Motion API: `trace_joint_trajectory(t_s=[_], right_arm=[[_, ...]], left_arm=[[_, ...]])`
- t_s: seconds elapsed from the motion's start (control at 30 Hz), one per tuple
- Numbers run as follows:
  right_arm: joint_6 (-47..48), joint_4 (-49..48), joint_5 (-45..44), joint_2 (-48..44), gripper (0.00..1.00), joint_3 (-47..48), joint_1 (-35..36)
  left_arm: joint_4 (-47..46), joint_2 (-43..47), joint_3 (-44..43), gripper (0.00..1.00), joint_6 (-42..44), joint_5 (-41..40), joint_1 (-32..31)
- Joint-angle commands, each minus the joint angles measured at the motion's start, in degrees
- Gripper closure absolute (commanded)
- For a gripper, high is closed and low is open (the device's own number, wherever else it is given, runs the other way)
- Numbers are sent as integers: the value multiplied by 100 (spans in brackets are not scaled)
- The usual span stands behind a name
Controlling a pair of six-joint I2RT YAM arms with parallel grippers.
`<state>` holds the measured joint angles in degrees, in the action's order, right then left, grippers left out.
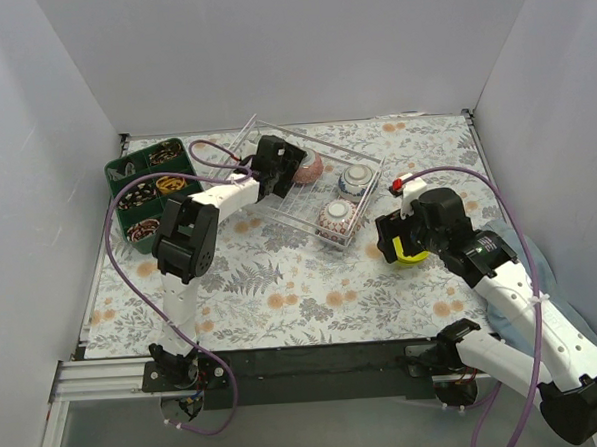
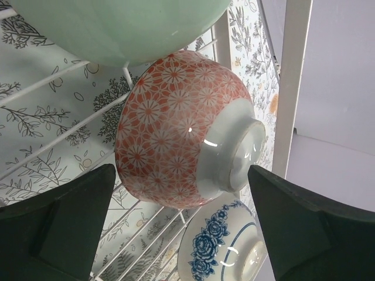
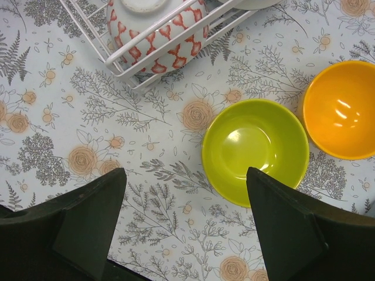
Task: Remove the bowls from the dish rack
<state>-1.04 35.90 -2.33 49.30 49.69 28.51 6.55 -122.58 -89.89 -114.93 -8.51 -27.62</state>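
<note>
The white wire dish rack [image 1: 367, 161] stands mid-table. In the top view it holds a pink-patterned bowl [image 1: 310, 166], a blue-and-white bowl [image 1: 356, 178] and a red-patterned bowl [image 1: 335, 218]. My left gripper [image 1: 279, 166] is open inside the rack. In the left wrist view the gripper [image 2: 181, 172] has its fingers either side of the pink-patterned bowl [image 2: 176, 123], not closed on it. A pale green bowl [image 2: 117, 29] lies above it and the blue-and-white bowl [image 2: 220, 252] below. My right gripper [image 3: 184, 172] is open and empty above the table, beside a lime-yellow bowl [image 3: 255, 149] and an orange bowl [image 3: 343, 108].
A dark green compartmented tray [image 1: 146, 186] sits at the back left. White walls close in the table on three sides. The rack's corner [image 3: 117, 64] with the red-patterned bowl [image 3: 155, 29] lies just beyond my right gripper. Blue cloth [image 1: 541, 261] lies at the right edge.
</note>
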Motion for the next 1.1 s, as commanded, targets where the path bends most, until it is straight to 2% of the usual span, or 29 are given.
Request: trace_joint_trajectory(t_s=[0.0,0.17,0.4,0.9,1.07], right_arm=[[86,-162,110,1,8,-91,-21],[86,-162,119,1,8,-100,-21],[86,-162,171,1,8,-109,-21],[86,-153,189,-131,8,-83,-21],[86,-153,189,-157,8,-74,-21]], left_arm=[[-74,-143,182,4,-1154,-440,55],[-162,-55,348,12,-1347,-555,55],[-470,165,674,28,-1435,-748,55],[-576,735,929,67,-1312,-792,46],[-576,955,973,71,-1181,-827,37]])
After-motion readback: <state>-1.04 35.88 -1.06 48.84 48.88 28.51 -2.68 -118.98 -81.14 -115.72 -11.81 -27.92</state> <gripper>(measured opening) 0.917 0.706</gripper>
